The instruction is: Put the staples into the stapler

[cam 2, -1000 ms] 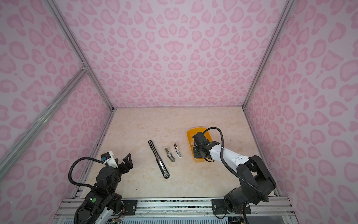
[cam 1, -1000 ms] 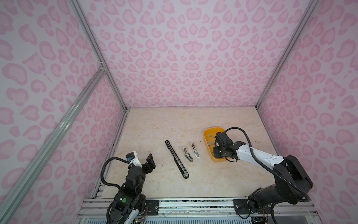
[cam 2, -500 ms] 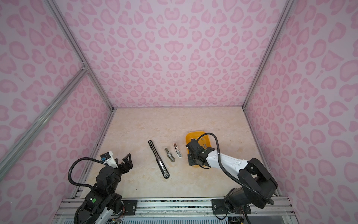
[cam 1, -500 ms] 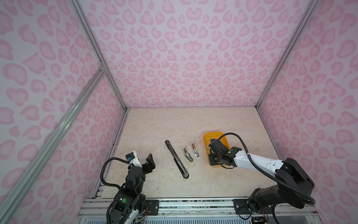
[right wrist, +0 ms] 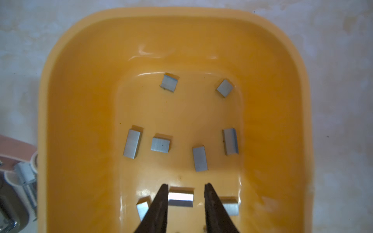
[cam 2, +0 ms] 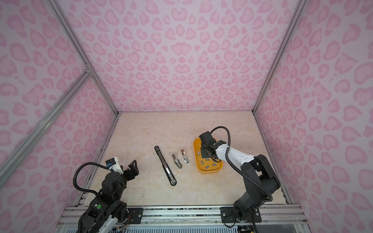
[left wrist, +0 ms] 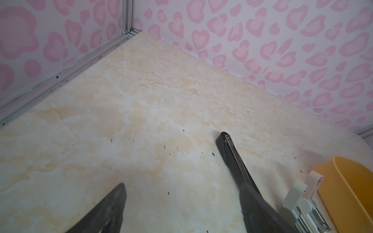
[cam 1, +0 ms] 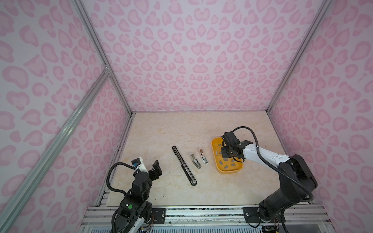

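Several small grey staples [right wrist: 132, 143] lie scattered on the floor of an orange tray [right wrist: 80, 100], seen in both top views [cam 1: 226, 167] [cam 2: 206, 166]. My right gripper [right wrist: 186, 184] hangs over the tray [cam 1: 230, 171], pointing down, open. One bright strip [right wrist: 180, 198] lies between its fingers, with a gap on one side. A long black stapler [cam 1: 183, 165] lies opened flat left of two small staplers [cam 1: 195, 161] [cam 1: 203, 156]. My left gripper [cam 1: 158, 169] stands open and empty at the front left, apart from all of them.
The tray [cam 2: 210, 171] sits right of centre, close beside the small staplers [cam 2: 176, 161]. Pink patterned walls with metal rails enclose the marble floor on three sides. In the left wrist view the black stapler [left wrist: 232, 153] lies just past one finger.
The right gripper's jaws have parted from shut. It dipped toward the tray's near-left edge, then came back over the tray. The left arm has not moved.
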